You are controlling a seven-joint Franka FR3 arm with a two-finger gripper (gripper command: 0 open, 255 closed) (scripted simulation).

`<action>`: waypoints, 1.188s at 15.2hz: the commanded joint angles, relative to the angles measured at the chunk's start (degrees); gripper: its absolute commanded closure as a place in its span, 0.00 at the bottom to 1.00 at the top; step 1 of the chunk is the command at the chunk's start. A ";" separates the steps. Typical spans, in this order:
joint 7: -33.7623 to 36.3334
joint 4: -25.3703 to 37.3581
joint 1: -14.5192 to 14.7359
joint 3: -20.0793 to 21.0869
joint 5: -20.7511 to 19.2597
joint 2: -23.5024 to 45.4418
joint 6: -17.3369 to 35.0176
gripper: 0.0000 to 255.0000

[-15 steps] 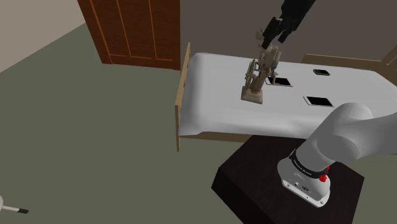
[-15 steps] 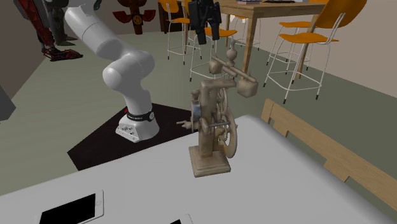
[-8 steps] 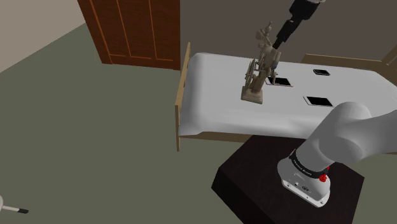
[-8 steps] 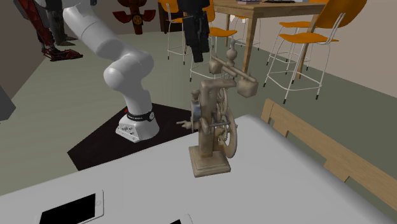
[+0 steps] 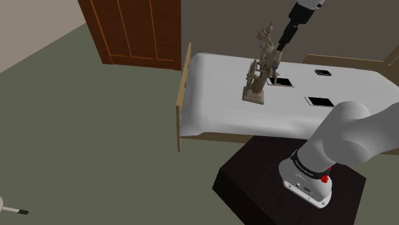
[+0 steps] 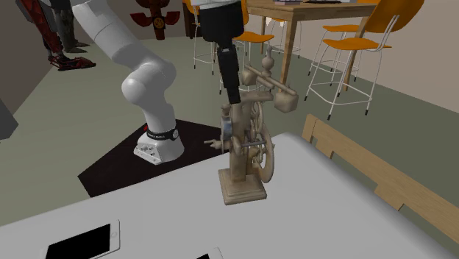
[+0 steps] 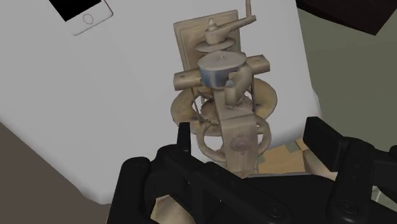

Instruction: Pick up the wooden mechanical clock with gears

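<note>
The wooden clock stands upright on its flat base on the white bed, in the part of the mattress nearer the wooden end board and nearer that board than the phones are. Its gears and wheels are stacked on a tall, narrow frame with a knobbed post at the top.

My end effector hangs directly over that top with its fingers apart. They stand on either side of the upper post and I judge that neither touches it, so nothing is held yet. I take this to be the end of the approach, just ahead of the grasp. The next move calls for closing squarely on the post or frame, perhaps after sinking a little lower, and then lifting straight up. The clock is tall on a small foot, so a sideways push could tip it.

The wrist view gives the gap between my fingers and the clock centred in it. The second exterior view shows my end effector edge-on, so that gap is hidden, but it shows my height beside the clock: level with its top, above the big wheel. The shoulder view shows my end effector over the clock and three phones, the nearest a dark-screened phone just beyond the clock.
</note>
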 commanded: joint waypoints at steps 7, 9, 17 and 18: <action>-0.73 -4.12 -0.23 -1.15 -0.66 -0.08 4.04 0.00; -0.69 -4.11 -0.22 -1.11 -0.64 -0.08 4.02 1.00; -0.73 -4.12 -0.23 -1.15 -0.66 -0.08 4.04 1.00; -0.70 -3.35 -0.17 -0.99 -0.54 -0.06 3.29 1.00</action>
